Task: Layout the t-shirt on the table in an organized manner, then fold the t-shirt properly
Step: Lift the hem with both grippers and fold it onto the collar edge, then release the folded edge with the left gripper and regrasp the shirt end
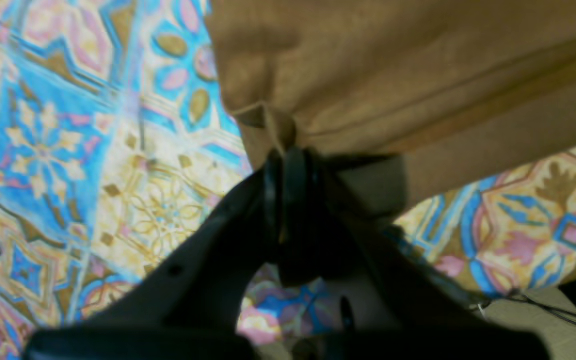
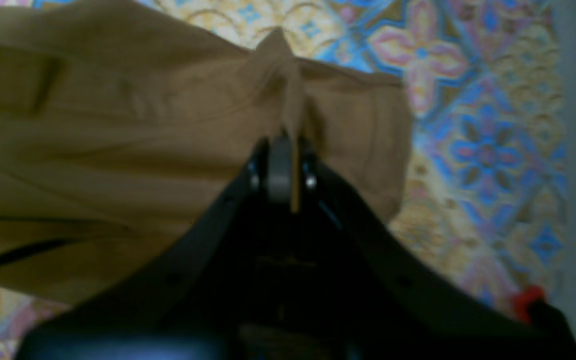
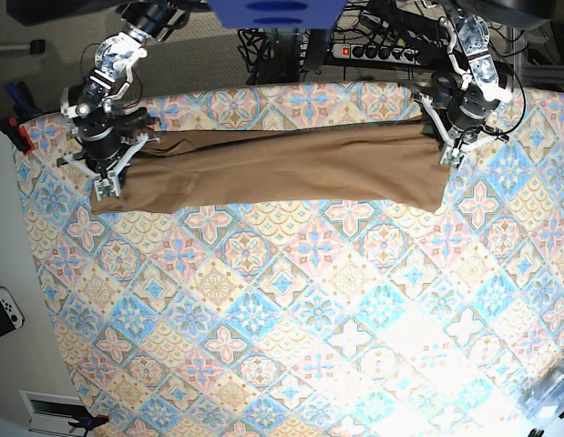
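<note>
Pinching t-shirt (image 3: 282,166) ends, both claws clamped; base alone shows full stretched span

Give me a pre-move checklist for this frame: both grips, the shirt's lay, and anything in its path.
1. Left gripper shut on the t-shirt: ok.
2. Right gripper shut on cloth: ok.
3. Shirt stretched as a long band between the arms: ok.
4. Cloth smooth: not ok, it bunches at both grips.
5. Table in front of the shirt bare: ok.
6. How many layers each grip holds: cannot tell.
</note>
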Motion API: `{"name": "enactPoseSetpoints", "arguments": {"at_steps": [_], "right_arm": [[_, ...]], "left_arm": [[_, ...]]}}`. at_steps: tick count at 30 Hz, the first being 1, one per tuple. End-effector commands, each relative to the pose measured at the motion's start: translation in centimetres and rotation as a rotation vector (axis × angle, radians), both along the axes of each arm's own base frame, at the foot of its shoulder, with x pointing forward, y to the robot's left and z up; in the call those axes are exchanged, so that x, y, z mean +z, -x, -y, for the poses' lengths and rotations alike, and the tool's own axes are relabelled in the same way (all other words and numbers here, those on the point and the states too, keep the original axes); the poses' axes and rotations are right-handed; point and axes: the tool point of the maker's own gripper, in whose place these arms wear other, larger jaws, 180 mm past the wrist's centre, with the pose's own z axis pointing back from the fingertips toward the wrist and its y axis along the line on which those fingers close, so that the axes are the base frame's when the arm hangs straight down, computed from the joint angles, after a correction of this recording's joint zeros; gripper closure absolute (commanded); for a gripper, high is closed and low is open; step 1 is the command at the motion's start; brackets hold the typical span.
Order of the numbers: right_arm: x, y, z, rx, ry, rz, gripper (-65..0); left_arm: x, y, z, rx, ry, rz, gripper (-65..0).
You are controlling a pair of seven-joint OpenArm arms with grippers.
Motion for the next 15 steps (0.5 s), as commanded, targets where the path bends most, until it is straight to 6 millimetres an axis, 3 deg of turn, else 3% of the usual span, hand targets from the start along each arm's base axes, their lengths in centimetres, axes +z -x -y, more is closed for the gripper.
{"name": "enactPoseSetpoints", "arguments": {"at_steps": [1,3,9,12,15], "right_arm": [[1.0,-0.6,0.5,-0.005,0.014,0.041,0.0],[0.6,-0.2,0.4,-0.005,0.009,0.028,-0.5],[0.7,-0.3,0.4,-0.002,0.01,0.029,-26.6],[0.6,-0.2,0.4,-0.002,0.011,0.027,-35.0],[0.5,-0.1,0.4,-0.002,0.011,0.023,-39.6]], "left_arm": [[0.7,-0.4,-0.4,0.0,-0.016,0.024,0.0],[0.4,0.1,-0.5,0.011,-0.021,-0.007,0.0],[0.5,-0.2,-0.6,0.028,-0.024,-0.023,-34.6],[1.1,-0.2,-1.0,0.072,0.0,0.006,-44.5],[3.6,-0.6,-1.6,0.152,0.066,0.115,-50.1]]}}
